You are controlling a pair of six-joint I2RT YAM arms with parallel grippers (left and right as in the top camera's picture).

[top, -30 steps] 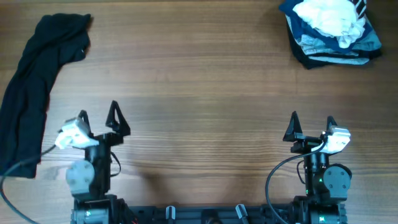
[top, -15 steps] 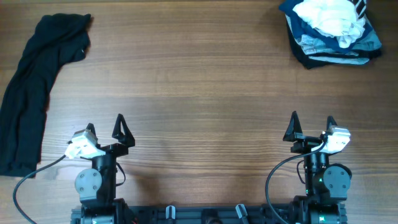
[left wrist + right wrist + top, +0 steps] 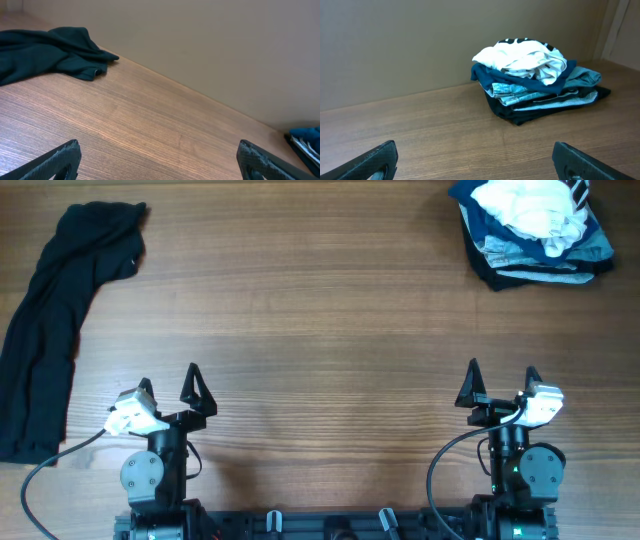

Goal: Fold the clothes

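A pile of clothes point(image 3: 535, 235) lies at the table's far right corner, with a crumpled white garment point(image 3: 530, 208) on top of blue and dark pieces; the right wrist view shows it too point(image 3: 535, 82). A dark garment point(image 3: 60, 310) lies stretched along the far left edge and also shows in the left wrist view point(image 3: 45, 55). My left gripper point(image 3: 168, 385) is open and empty near the front left. My right gripper point(image 3: 500, 383) is open and empty near the front right. Both are far from any cloth.
The wooden table point(image 3: 320, 340) spans the whole view. A plain wall point(image 3: 210, 45) stands behind its far edge. The arm bases and cables sit at the front edge point(image 3: 330, 525).
The left arm shifted a little right and toward the front between one second and half a second ago, and has stayed still since. The right arm has not moved.
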